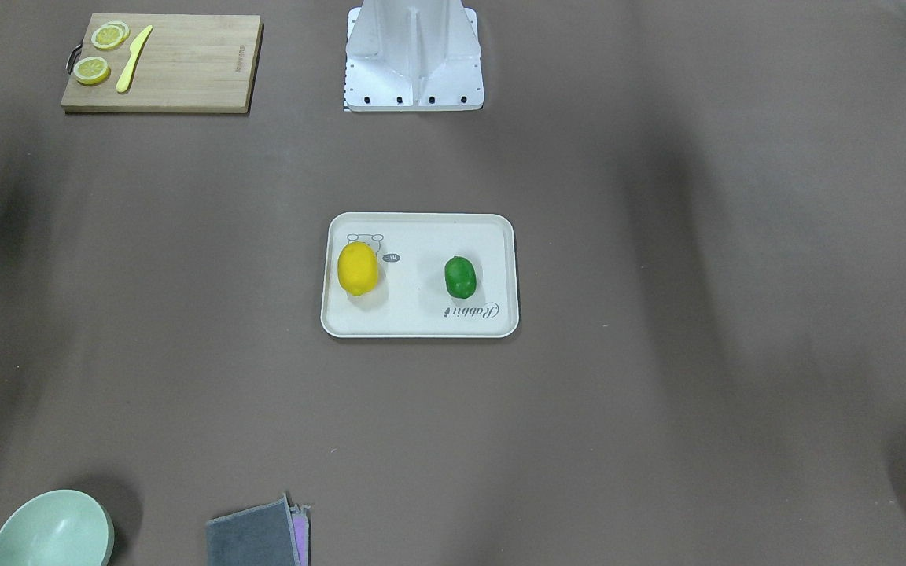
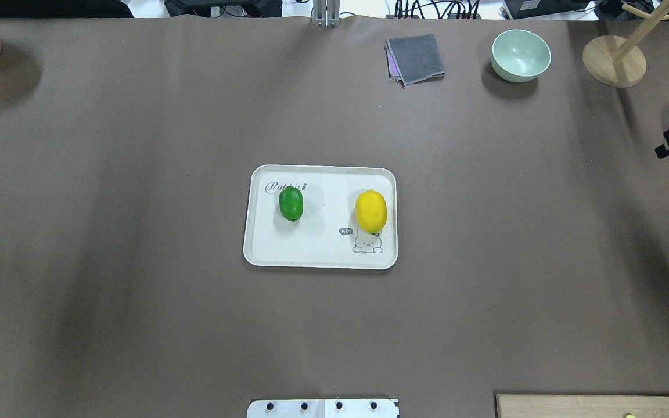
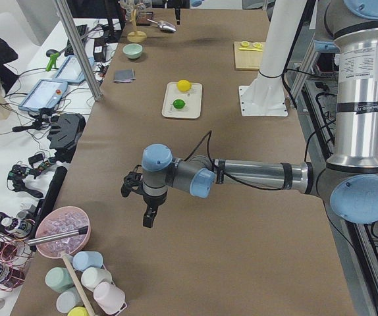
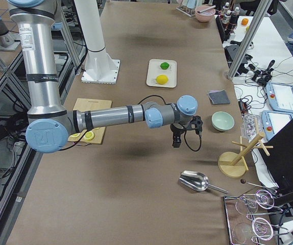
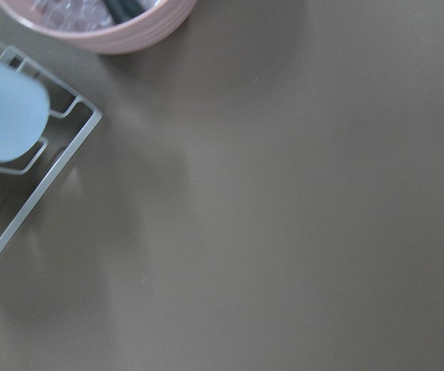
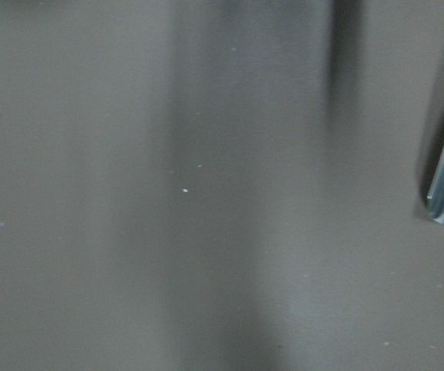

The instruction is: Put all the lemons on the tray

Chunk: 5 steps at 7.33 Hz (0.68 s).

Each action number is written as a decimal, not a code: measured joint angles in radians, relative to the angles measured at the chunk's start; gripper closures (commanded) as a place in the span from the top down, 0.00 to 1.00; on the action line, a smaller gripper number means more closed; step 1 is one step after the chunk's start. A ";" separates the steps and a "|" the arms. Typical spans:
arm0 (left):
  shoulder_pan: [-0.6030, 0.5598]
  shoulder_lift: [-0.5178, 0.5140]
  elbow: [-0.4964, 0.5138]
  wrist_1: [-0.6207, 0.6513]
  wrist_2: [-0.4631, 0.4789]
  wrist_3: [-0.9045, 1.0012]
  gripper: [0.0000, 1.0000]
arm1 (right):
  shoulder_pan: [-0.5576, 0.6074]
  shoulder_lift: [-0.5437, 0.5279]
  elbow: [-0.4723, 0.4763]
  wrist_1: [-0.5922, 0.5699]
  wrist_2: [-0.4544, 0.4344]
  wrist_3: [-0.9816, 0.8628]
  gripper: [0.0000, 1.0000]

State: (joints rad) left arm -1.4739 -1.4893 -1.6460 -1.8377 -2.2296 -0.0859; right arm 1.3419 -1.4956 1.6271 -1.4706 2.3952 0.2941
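The cream-white tray lies at the table's middle and shows in the overhead view. The yellow lemon lies on it by the bear drawing. The green lemon lies on it by the "Rabbit" script. Both also show far off in the side views. My left gripper hangs over the table's left end, far from the tray. My right gripper hangs over the right end. I cannot tell whether either is open or shut. Neither wrist view shows fingers.
A bamboo cutting board with lemon slices and a yellow knife lies by the robot's right. A green bowl, a grey cloth, a wooden mug stand and a metal scoop are at the right end. A pink bowl and cups stand at the left end.
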 measured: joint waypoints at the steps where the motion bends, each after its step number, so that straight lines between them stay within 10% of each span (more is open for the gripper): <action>1: -0.040 0.031 -0.008 0.001 -0.031 0.004 0.99 | 0.035 -0.011 0.002 -0.011 -0.035 -0.036 1.00; 5: -0.106 0.046 -0.064 0.112 -0.064 0.004 0.99 | 0.140 -0.047 0.028 -0.099 -0.067 -0.099 1.00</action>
State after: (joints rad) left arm -1.5798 -1.4436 -1.7103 -1.7262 -2.2932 -0.0822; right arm 1.4822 -1.5429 1.6554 -1.5700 2.3287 0.1946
